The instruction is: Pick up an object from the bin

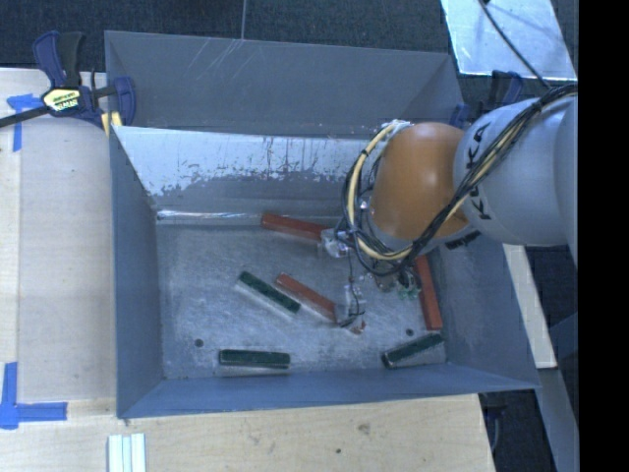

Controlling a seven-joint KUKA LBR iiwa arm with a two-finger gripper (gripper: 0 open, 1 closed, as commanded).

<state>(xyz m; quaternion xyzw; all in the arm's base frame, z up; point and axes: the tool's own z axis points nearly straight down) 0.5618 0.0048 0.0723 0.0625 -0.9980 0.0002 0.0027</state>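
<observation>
Reaching into the grey metal bin [133,264] from the right, with the arm's orange dome-shaped cover [418,185] hanging over the right half of the floor and looped yellow and black cables [360,190] down its left side. Below the cover, the slim 2-finger gripper [354,315], pointing down, tip low at the floor a little right of the middle. Impossible to tell how far open, or whether gripping anything: too small and dark at the tip.

Lying right at that tip: a flat reddish-brown bar [305,295], slanted from upper left to lower right, lower right end meeting the gripper, the rest stretching away to the left. Hard to say whether touching or just beside. Just left of that bar and parallel to it, a dark green flat bar [267,292], close but apart.

Elsewhere on the floor, 4 more bars. Against the back wall, left of the cover, a 2nd reddish-brown bar [293,226], right end hidden under the arm. Right of the gripper, a 3rd reddish-brown bar [429,305], running roughly front to back, upper part covered by the arm. Near the front wall, a level dark green bar [254,359] at the left, well apart from the gripper, and a tilted dark green bar [413,349] at the right, near the lower end of the 3rd reddish-brown bar.
</observation>
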